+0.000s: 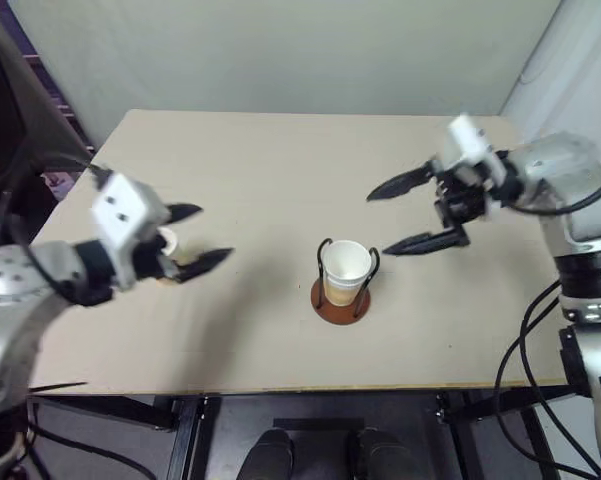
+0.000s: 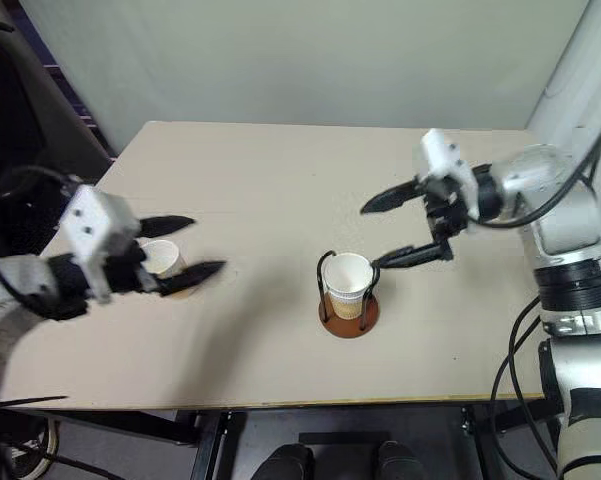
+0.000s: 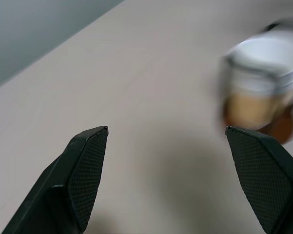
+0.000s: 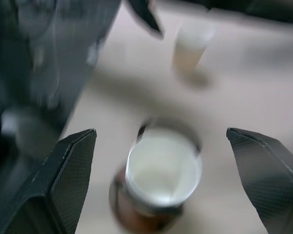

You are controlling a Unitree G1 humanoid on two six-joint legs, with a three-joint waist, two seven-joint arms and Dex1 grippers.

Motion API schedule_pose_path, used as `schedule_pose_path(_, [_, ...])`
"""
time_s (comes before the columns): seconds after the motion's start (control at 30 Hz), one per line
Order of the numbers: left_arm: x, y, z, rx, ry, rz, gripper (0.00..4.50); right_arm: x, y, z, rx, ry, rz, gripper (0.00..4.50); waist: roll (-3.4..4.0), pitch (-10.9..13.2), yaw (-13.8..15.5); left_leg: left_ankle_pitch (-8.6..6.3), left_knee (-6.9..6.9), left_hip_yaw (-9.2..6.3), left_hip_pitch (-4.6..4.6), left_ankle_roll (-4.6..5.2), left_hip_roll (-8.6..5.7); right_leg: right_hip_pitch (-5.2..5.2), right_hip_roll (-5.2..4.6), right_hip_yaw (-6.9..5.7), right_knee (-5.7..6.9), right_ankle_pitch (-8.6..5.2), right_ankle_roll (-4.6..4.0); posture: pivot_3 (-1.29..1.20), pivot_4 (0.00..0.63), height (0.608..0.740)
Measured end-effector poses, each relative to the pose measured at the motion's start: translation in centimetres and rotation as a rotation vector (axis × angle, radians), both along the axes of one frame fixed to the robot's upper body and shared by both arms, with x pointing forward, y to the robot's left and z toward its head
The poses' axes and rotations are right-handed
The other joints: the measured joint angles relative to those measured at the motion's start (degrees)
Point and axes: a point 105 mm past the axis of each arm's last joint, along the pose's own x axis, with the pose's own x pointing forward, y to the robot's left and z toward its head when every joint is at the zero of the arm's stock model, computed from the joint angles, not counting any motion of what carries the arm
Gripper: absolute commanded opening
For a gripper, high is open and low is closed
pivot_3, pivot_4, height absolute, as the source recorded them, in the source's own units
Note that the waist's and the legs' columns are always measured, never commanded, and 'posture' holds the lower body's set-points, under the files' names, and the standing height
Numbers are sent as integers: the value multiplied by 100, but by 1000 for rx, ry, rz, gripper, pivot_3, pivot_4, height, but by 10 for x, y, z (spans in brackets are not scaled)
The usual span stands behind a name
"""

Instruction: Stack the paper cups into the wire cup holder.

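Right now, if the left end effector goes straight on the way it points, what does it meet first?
Probably the bare table top: the paper cup standing in the wire cup holder lies well off to the right of the open left end effector's path. Depth is unclear.

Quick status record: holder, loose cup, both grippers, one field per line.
wire cup holder: upright on table, near front edge
holder contents: paper cup seated between the wire loops
loose cup: upright on table, at left gripper
left gripper: open, empty
right gripper: open, empty, above and beside holder
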Motion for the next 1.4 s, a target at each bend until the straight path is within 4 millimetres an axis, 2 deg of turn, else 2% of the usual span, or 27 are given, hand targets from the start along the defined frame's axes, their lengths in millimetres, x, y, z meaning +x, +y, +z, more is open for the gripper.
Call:
schedule_pose_path(0.07, [2, 21, -2, 96, 28, 66, 4154, 6, 1, -1, 38, 19, -38, 4433, 0, 0, -7, -5, -4, -6, 1, 3, 5, -4, 3, -2, 2, -3, -5, 0, 150, 740])
schedule_pose_path(0.23, [8, 47, -20, 270, 102, 130, 4154, 14, 0, -21, 19, 58, -100, 4433, 1, 1, 18, -13, -9, -18, -19, 1, 10, -27, 4, -9, 10, -5, -10, 0, 150, 740])
schedule_pose_path(0.57, [15, 65, -52, 425, 187, 167, 4154, 13, -3, -25, -2, 41, -137, 4433, -1, 0, 8, -35, -11, -15, -41, -7, 25, -53, 14, -12, 11, 14, 23, 0, 150, 740])
schedule_pose_path(0.67, [22, 64, -63, 446, 193, 160, 3555, 13, -5, -26, -7, 37, -150, 4500, -1, 0, 15, -36, -11, -17, -41, -9, 28, -54, 16, -14, 12, 14, 22, 0, 150, 740])
schedule_pose_path(0.8, [28, 62, -72, 463, 204, 152, 2177, 13, -5, -26, -15, 31, -161, 4500, -1, -1, 8, -36, -11, -15, -42, -9, 30, -56, 18, -13, 12, 14, 22, 0, 150, 740])
schedule_pose_path(0.93, [32, 65, -68, 474, 179, 162, 664, 14, -9, -26, -28, 27, -186, 4500, -1, -1, 7, -38, -11, -15, -42, -12, 34, -57, 23, -13, 13, 14, 23, 0, 150, 740])
schedule_pose_path(1.0, [34, 62, -65, 466, 166, 156, 27, 13, -9, -29, -29, 32, -189, 4500, -1, -1, 7, -38, -11, -15, -42, -12, 35, -57, 25, -13, 13, 15, 24, 0, 150, 740])
schedule_pose_path(1.13, [33, 55, -64, 453, 174, 114, 27, 14, -9, -30, -30, 36, -193, 4500, -2, -1, 7, -38, -11, -14, -42, -12, 35, -57, 27, -12, 13, 18, 30, 0, 150, 740])
schedule_pose_path(1.23, [30, 41, -58, 417, 172, 42, 27, 14, -10, -30, -32, 35, -195, 4500, -2, -1, 7, -38, -10, -15, -43, -12, 35, -57, 28, -13, 12, 18, 30, 0, 150, 740])
schedule_pose_path(1.33, [29, 9, -31, 351, 96, -89, 27, 13, -13, -30, -41, 35, -201, 4500, -4, -2, 44, -37, -2, -21, -50, -12, 35, -56, 31, -14, 13, 21, 34, 0, 150, 740])
schedule_pose_path(1.4, [27, -25, 7, 281, -36, -220, 27, 6, -19, -33, -70, 47, -188, 4500, -8, -4, 110, -35, 9, -24, -62, -10, 31, -56, 33, -16, 10, 25, 41, 0, 150, 740])
